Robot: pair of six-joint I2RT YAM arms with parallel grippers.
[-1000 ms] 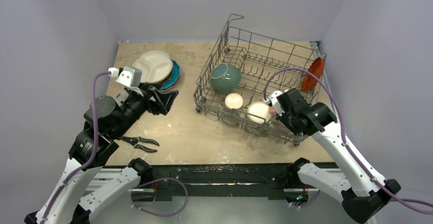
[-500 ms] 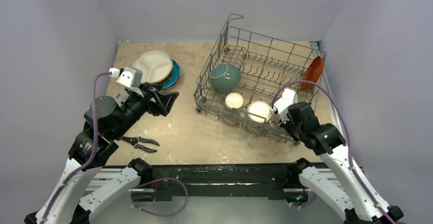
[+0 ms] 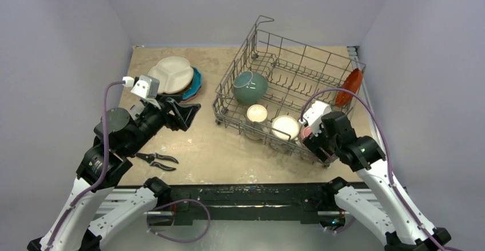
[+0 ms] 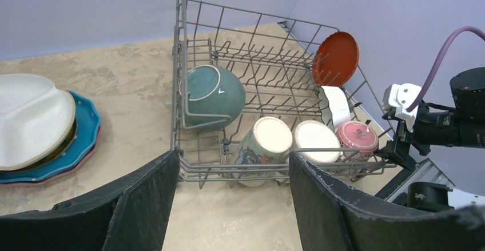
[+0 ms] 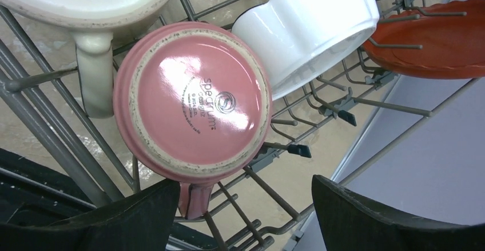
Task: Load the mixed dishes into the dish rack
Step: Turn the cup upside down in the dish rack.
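The grey wire dish rack (image 3: 227, 88) stands at the right of the table. A teal bowl (image 3: 250, 87) rests inside it, with a patterned mug (image 3: 257, 114) and a cream mug (image 3: 285, 127) bottom up. An orange plate (image 3: 349, 86) stands at its far right. In the right wrist view a pink mug (image 5: 191, 102) sits bottom up among the tines beside a small white bowl (image 5: 309, 28). My right gripper (image 5: 246, 216) is open just above the mug, whose handle lies by the left finger. My left gripper (image 4: 234, 199) hangs open and empty over bare table. A white divided plate (image 3: 171, 74) tops a stack at the far left.
Black-handled pliers (image 3: 155, 159) lie on the table near my left arm's base. A teal plate (image 3: 196, 84) shows under the white one in the stack. Purple-grey walls close in the table on three sides.
My right gripper has opened and let go of the pink mug, which now rests in the rack's near right corner. The rack has shifted slightly left. The left arm is unchanged.
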